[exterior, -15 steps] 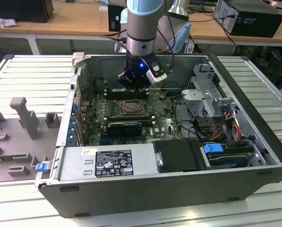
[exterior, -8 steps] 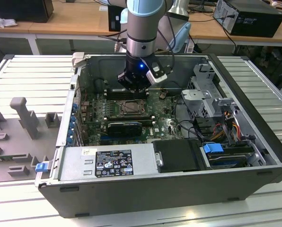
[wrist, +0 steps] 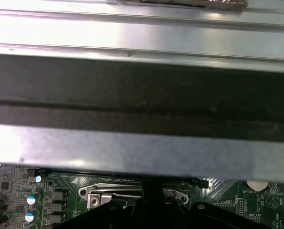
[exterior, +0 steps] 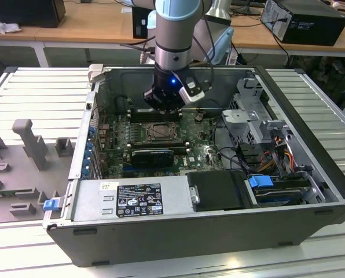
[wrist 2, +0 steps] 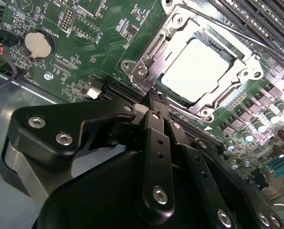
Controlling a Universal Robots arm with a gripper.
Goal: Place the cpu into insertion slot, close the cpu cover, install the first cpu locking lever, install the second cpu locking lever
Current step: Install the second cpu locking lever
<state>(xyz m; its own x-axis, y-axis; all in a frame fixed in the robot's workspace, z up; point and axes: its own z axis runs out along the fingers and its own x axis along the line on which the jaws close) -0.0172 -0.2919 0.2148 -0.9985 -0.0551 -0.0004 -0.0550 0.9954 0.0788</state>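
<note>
The cpu [wrist 2: 197, 67], a pale square chip, lies flat in the insertion slot [exterior: 160, 132] on the green motherboard. The cpu cover [wrist 2: 154, 50], a silver frame plate with a central window, is folded down around the chip. My gripper [wrist 2: 156, 99] has its two black fingers pressed together, and nothing shows between them. Its tips hover just off the socket's corner, by a screw of the frame. In the exterior view the gripper [exterior: 165, 107] hangs inside the open computer case, just behind the socket. In the first wrist view the socket's metal frame [wrist: 108, 194] shows beside a finger [wrist: 151, 191].
A black graphics card [exterior: 152, 156] lies in front of the socket, and the power supply [exterior: 132, 200] sits nearer still. Long memory slots [wrist 2: 270, 19] run past the socket. A coin battery [wrist 2: 39, 45] sits on the board. The case wall [wrist: 142, 95] stands close behind the gripper.
</note>
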